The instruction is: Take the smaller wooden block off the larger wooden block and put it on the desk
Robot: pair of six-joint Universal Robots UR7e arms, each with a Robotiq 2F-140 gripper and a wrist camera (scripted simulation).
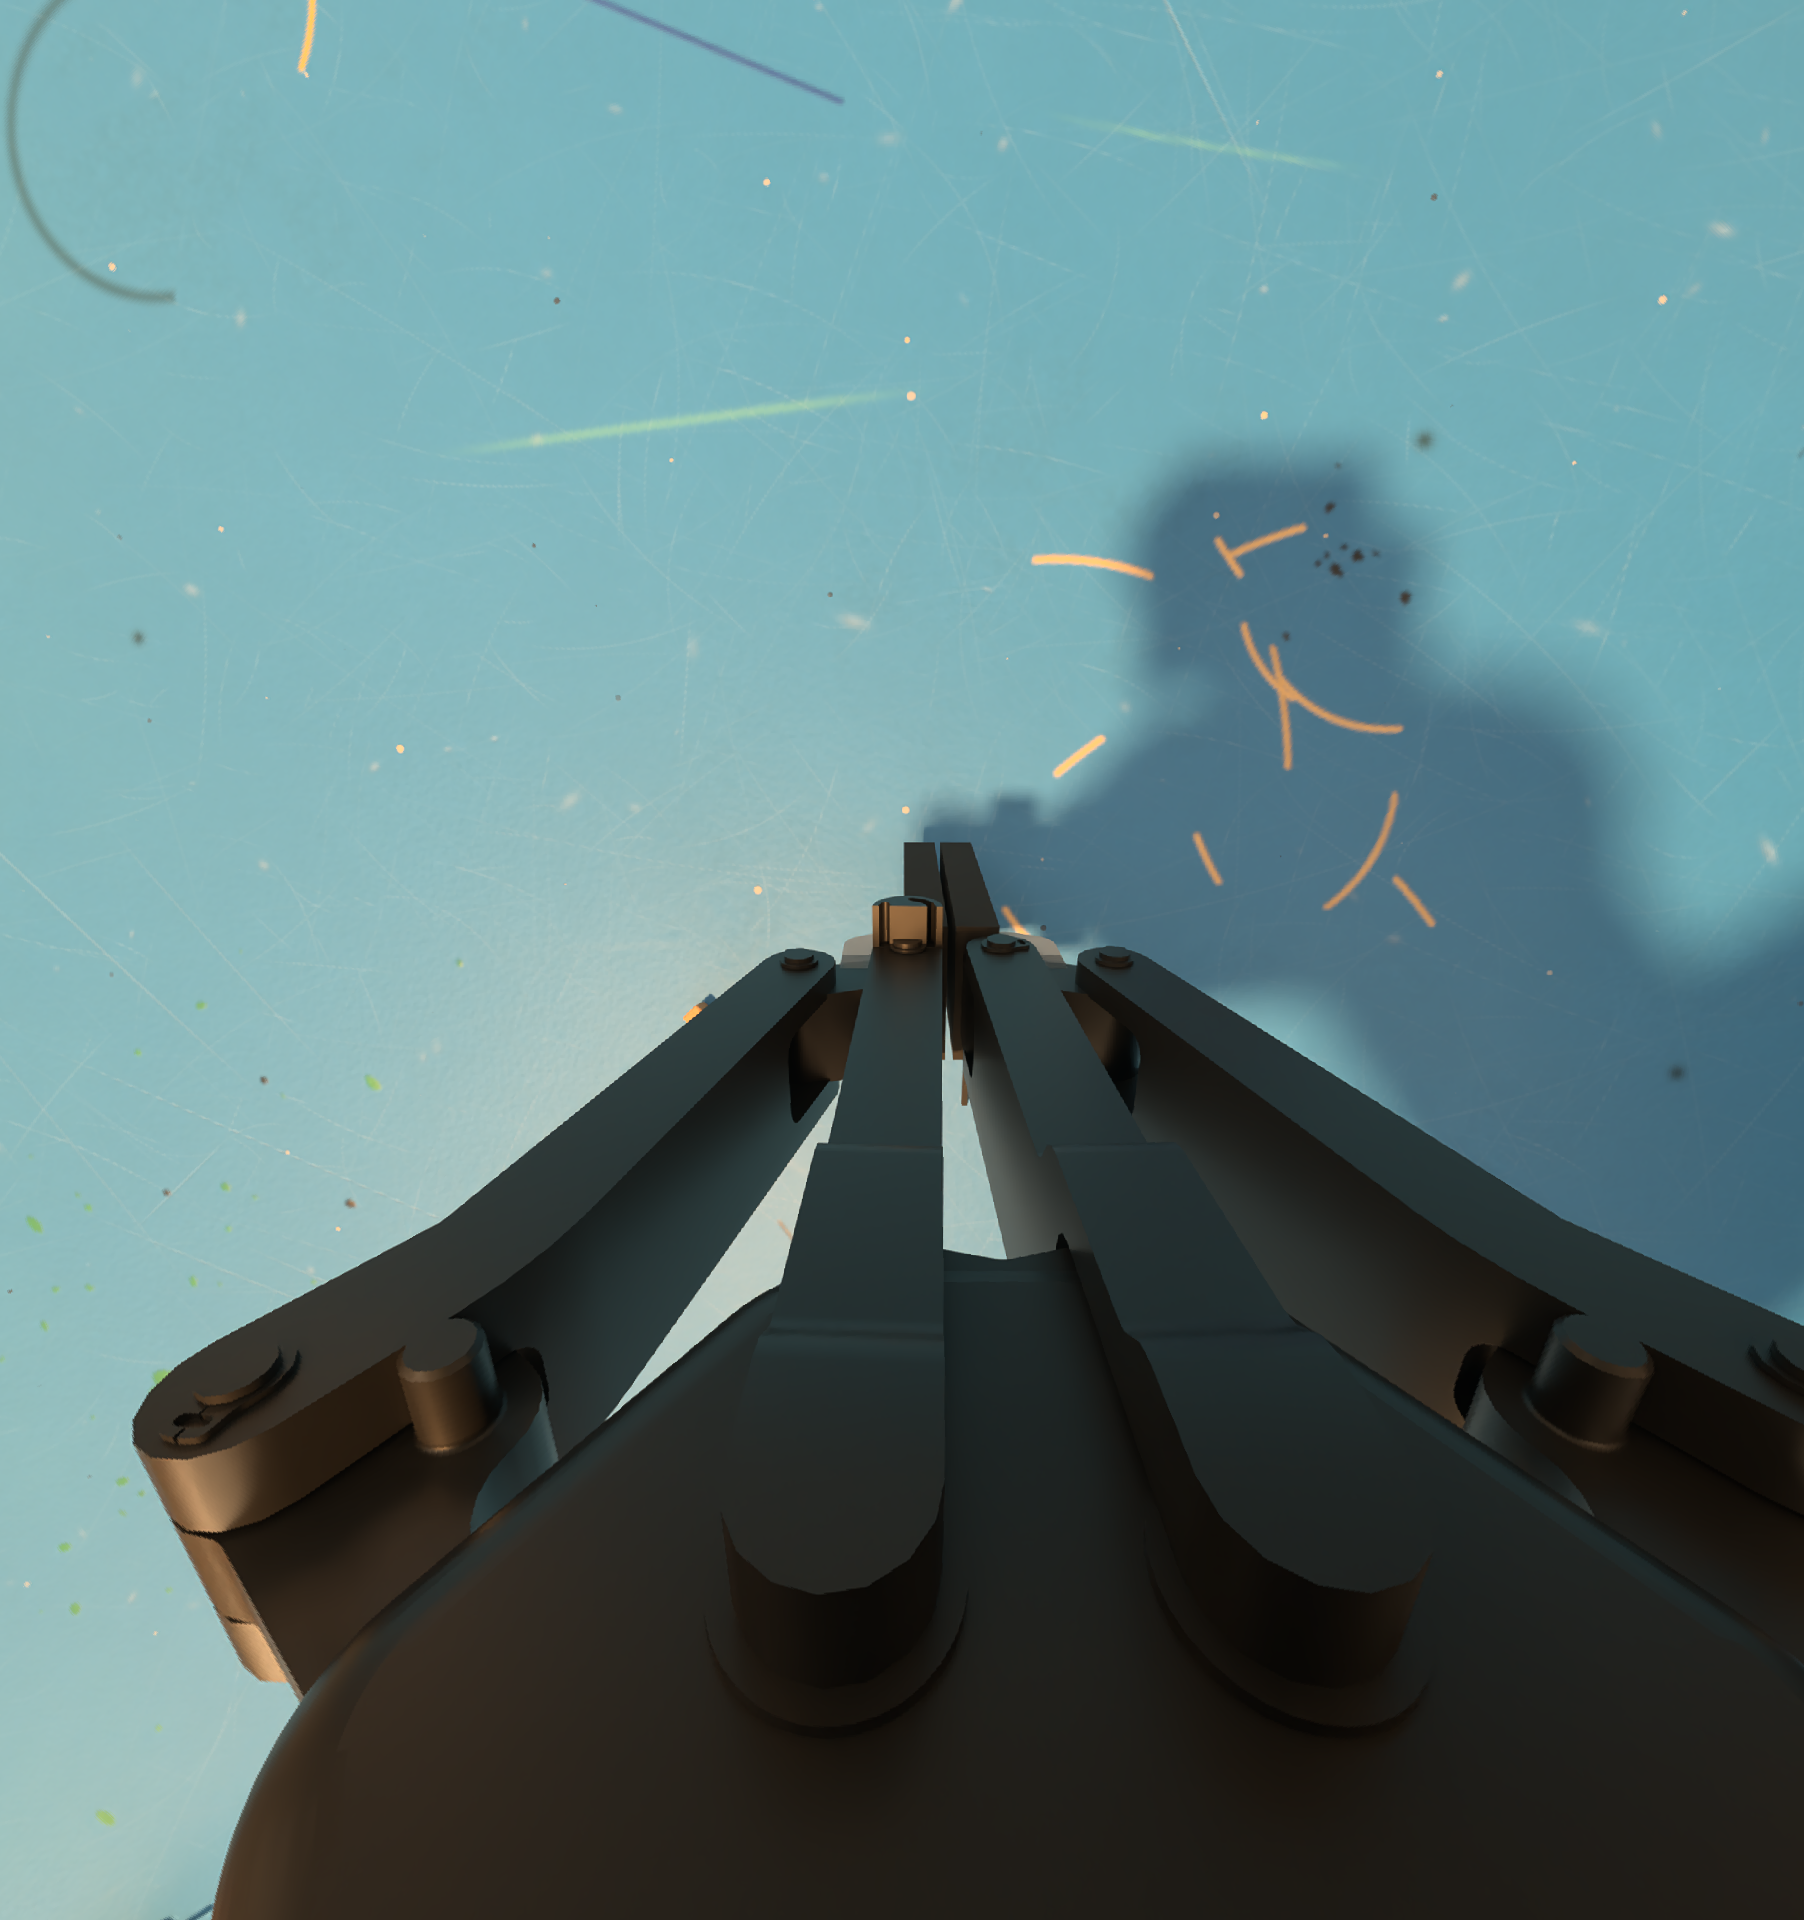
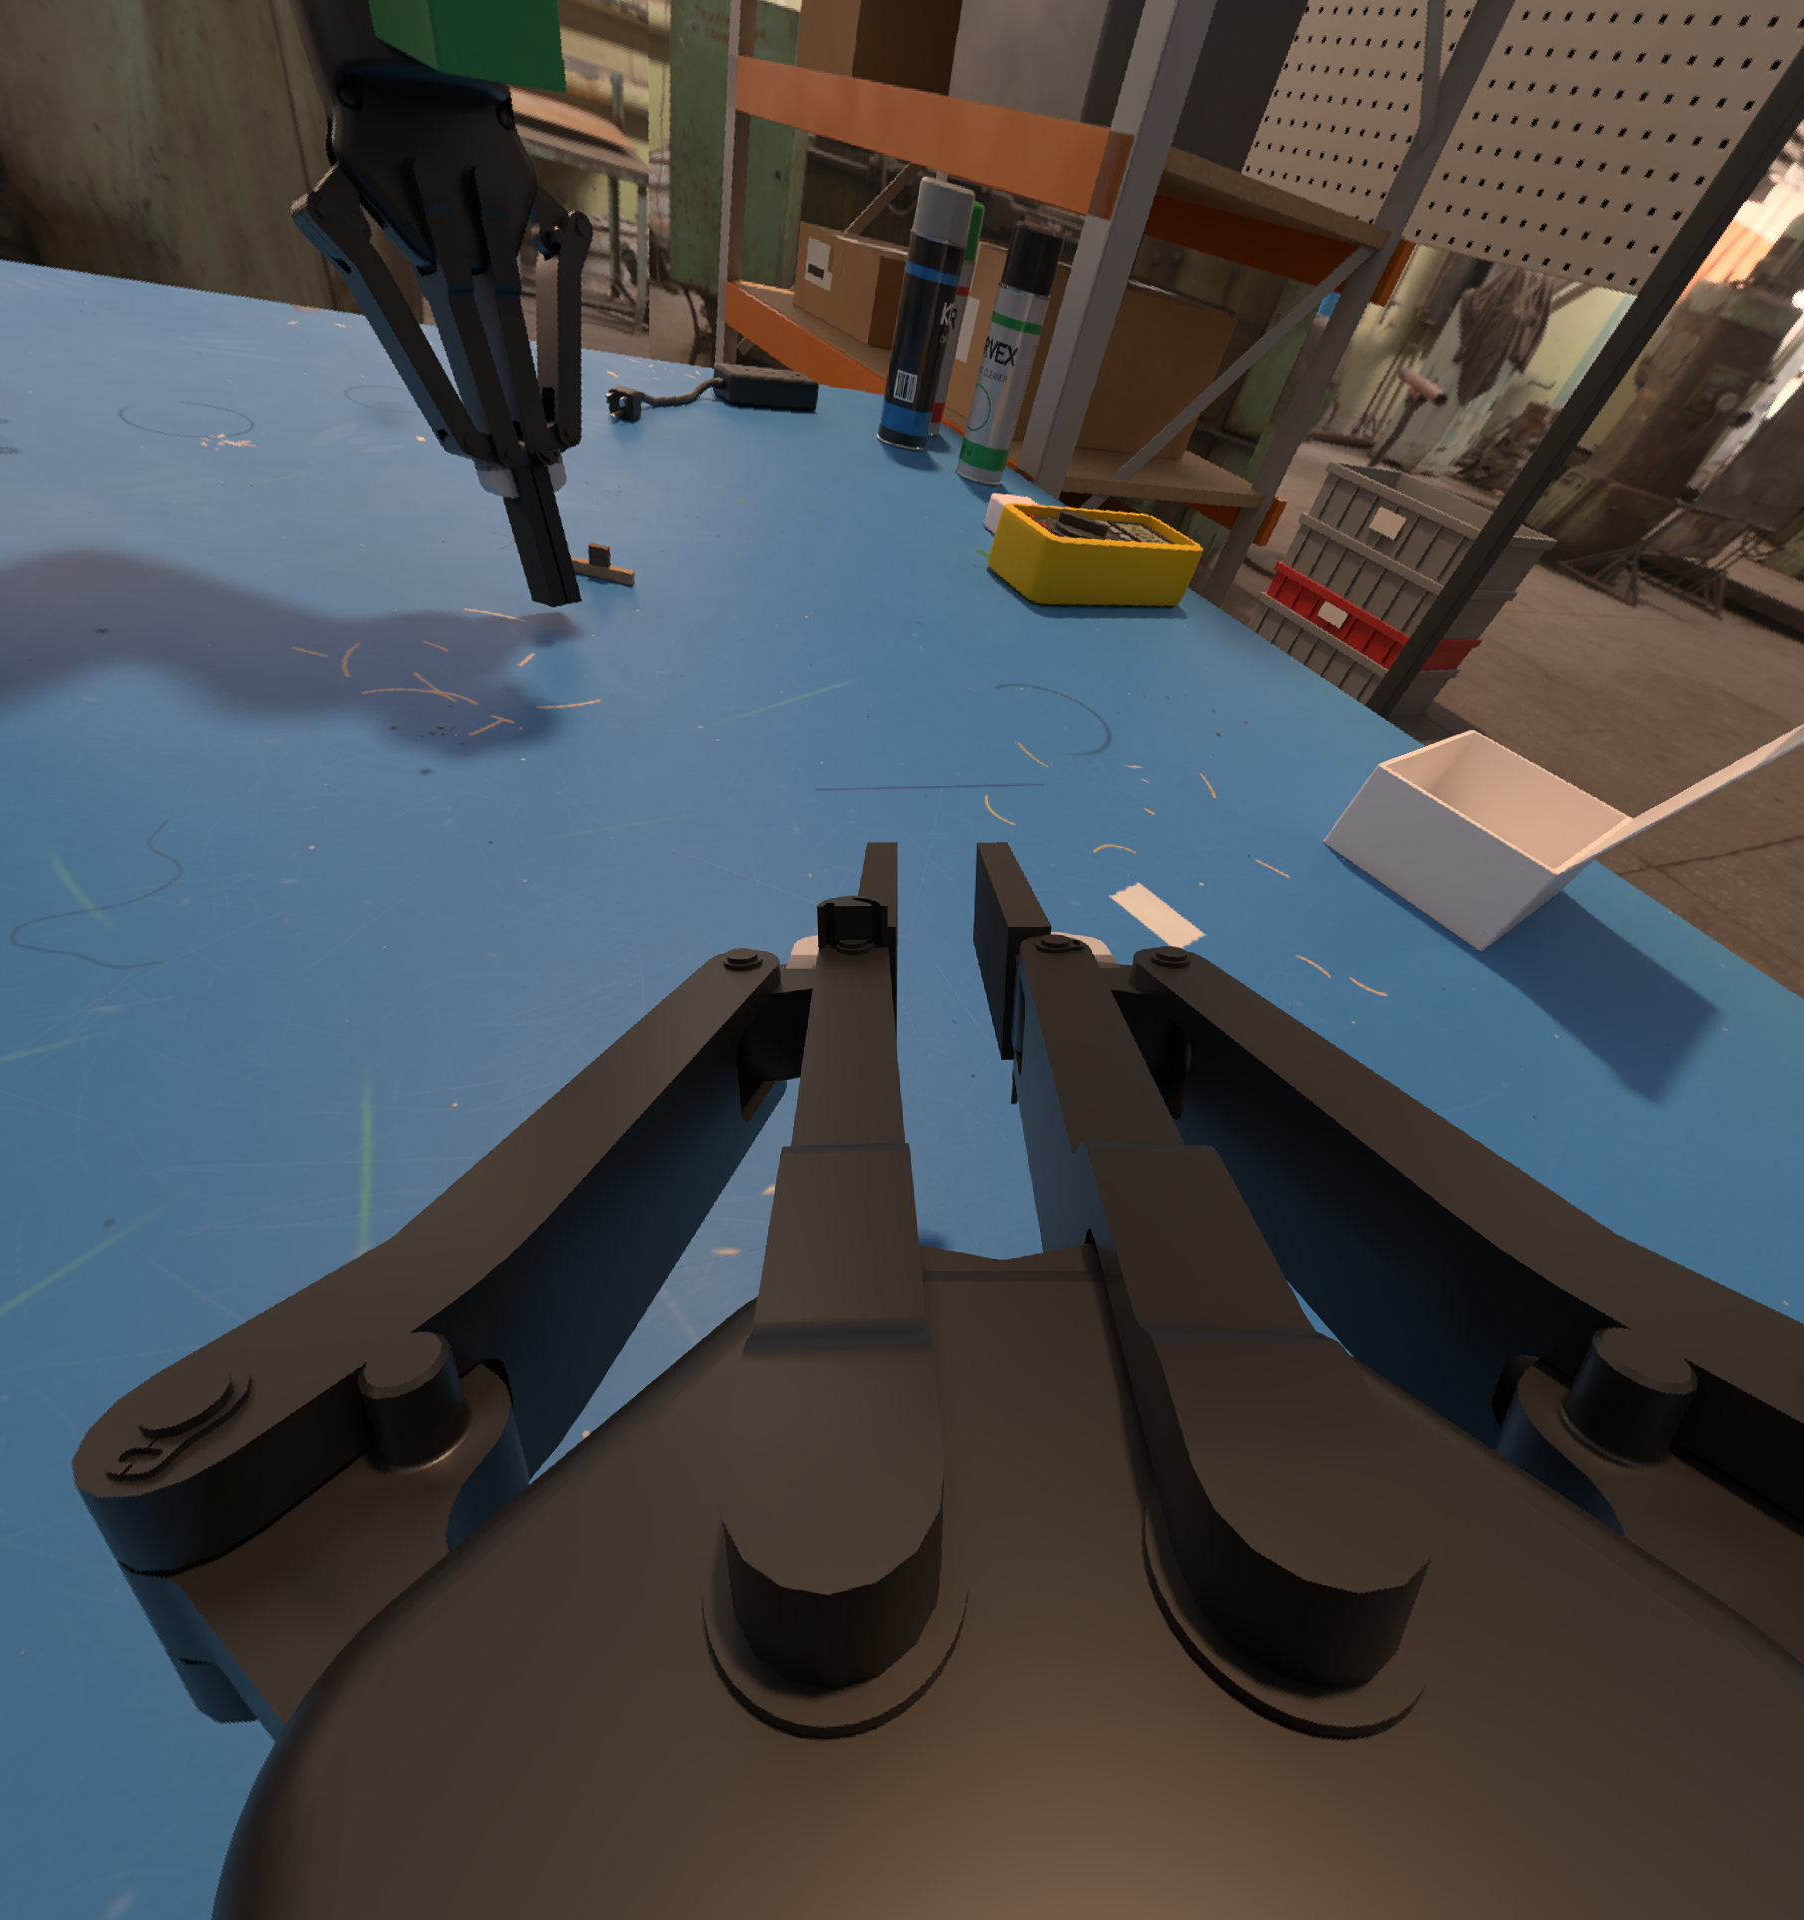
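In the right wrist view, a small wooden block sits on a flat, larger wooden block on the blue desk, far left of centre. My left gripper stands upright with its tips at the desk, just left of the blocks, fingers closed together and empty. In the left wrist view the left gripper is shut and points down at the desk; the blocks are hidden behind its fingers. My right gripper hovers low over the near desk, its fingers a narrow gap apart with nothing between them.
A yellow tray, two spray cans and a power adapter with cable stand at the desk's far edge by a shelf rack. An open white box sits at the right edge. A white strip lies near my right fingers.
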